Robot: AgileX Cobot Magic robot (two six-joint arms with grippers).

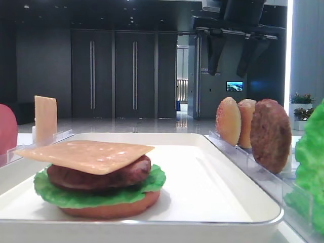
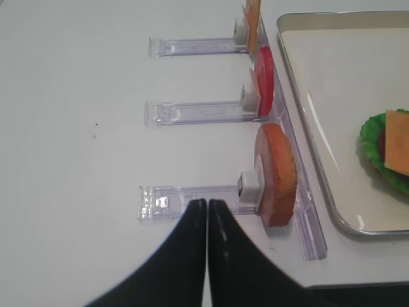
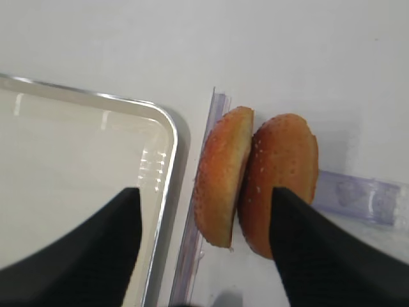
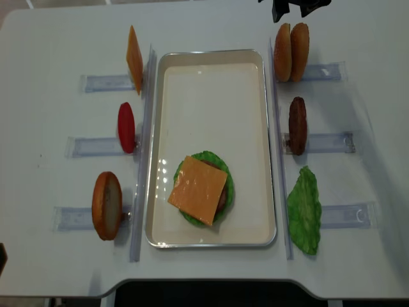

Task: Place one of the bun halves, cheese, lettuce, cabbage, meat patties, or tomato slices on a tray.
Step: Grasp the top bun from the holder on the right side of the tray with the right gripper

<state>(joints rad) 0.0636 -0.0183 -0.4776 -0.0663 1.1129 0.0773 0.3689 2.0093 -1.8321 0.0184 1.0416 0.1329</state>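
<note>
Two domed bun halves [image 3: 220,173] [image 3: 284,166] stand on edge side by side in a clear rack at the table's far right [image 4: 291,52]. My right gripper [image 3: 204,190] hovers over them, open wide, both buns showing between its black fingers [image 3: 307,243] without touching them. The white tray [image 4: 211,54] holds a stack: a reddish bottom bun [image 1: 111,208], lettuce [image 1: 76,195], a meat patty [image 1: 101,177] and a cheese slice [image 4: 198,190] on top. My left gripper [image 2: 208,201] is shut and empty near the table's front left corner.
Clear racks line both sides of the tray. The left ones hold an upright cheese slice [image 4: 134,59], a tomato slice [image 4: 126,126] and a bottom bun [image 4: 107,204]. The right ones hold a patty [image 4: 297,125] and a lettuce leaf [image 4: 305,211].
</note>
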